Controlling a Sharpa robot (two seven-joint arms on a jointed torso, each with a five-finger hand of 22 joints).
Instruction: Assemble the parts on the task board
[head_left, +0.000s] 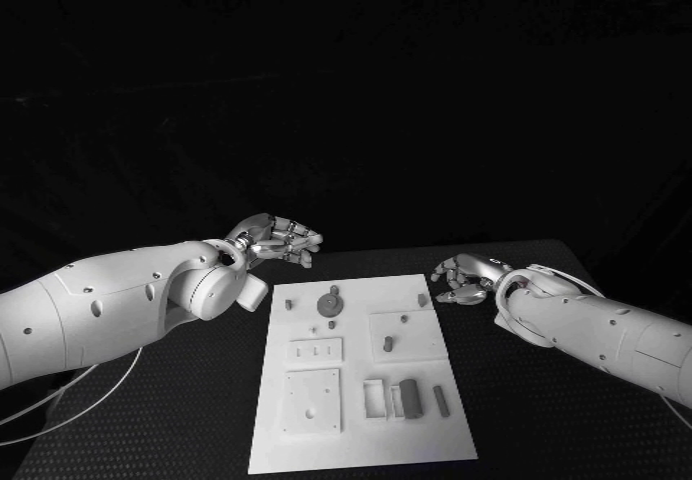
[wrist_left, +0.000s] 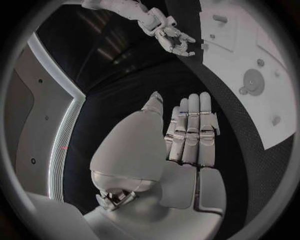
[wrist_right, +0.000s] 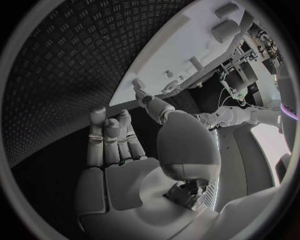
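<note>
1. On the black table (head_left: 173, 420) lies the flat white task board (head_left: 361, 400), with small grey parts (head_left: 410, 397) on it.
2. The silver left hand (head_left: 274, 240) is empty, fingers curled, beside the board's far corner.
3. The silver right hand (head_left: 469, 280) is empty too, fingers loose, by the board's other far corner.

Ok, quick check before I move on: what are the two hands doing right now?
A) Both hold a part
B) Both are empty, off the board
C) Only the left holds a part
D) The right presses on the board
B: the left hand and right hand hold nothing, each over black table beside the task board.
</note>
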